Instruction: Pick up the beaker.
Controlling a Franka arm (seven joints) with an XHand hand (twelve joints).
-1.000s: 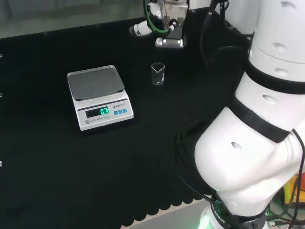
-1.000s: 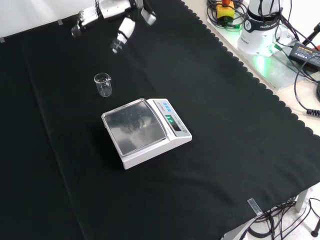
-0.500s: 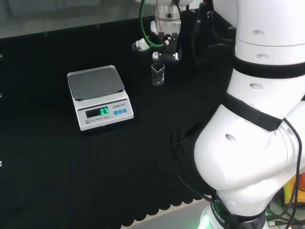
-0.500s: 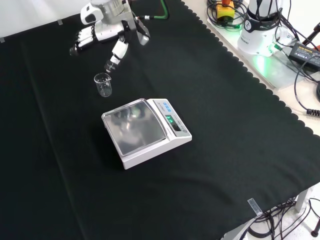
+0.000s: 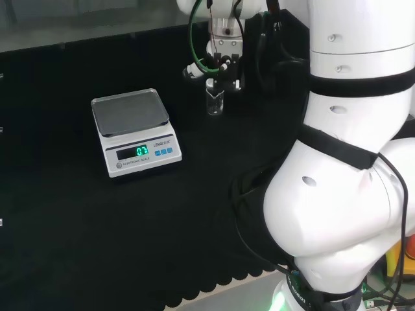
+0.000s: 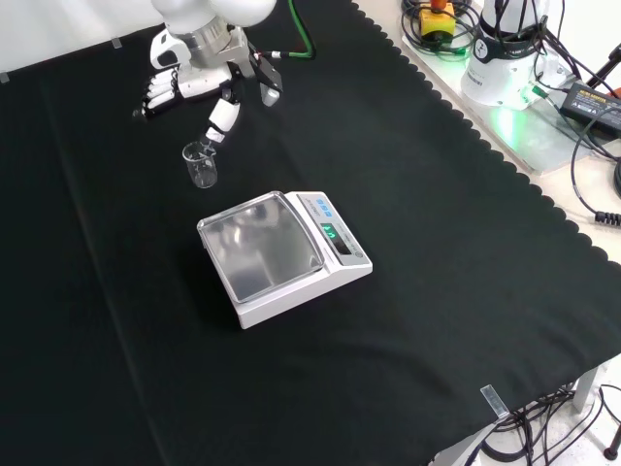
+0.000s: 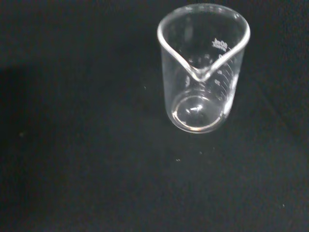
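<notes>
A small clear glass beaker [image 6: 202, 165] stands upright and empty on the black cloth, up and to the left of the scale in the front view. The head view has the beaker [image 5: 215, 102] right of the scale, and the wrist view brings the beaker [image 7: 203, 67] up close with its spout facing the camera. The black and white hand [image 6: 199, 83] hovers just above and beyond the beaker in the front view, fingers straight and spread, one fingertip [image 6: 215, 130] close over the rim. In the head view the hand [image 5: 217, 68] sits directly behind the beaker. It holds nothing.
A white digital scale [image 6: 283, 254] with a steel pan and a lit display stands in the middle of the cloth; in the head view the scale [image 5: 134, 131] is at the left. The arm's white links [image 5: 350, 162] take up the head view's right. Cables and the arm's base [image 6: 505, 58] lie beyond the cloth's scalloped edge.
The hand has come down and moved toward the beaker, from well above and beyond it to just over its rim. Beaker and scale have not moved.
</notes>
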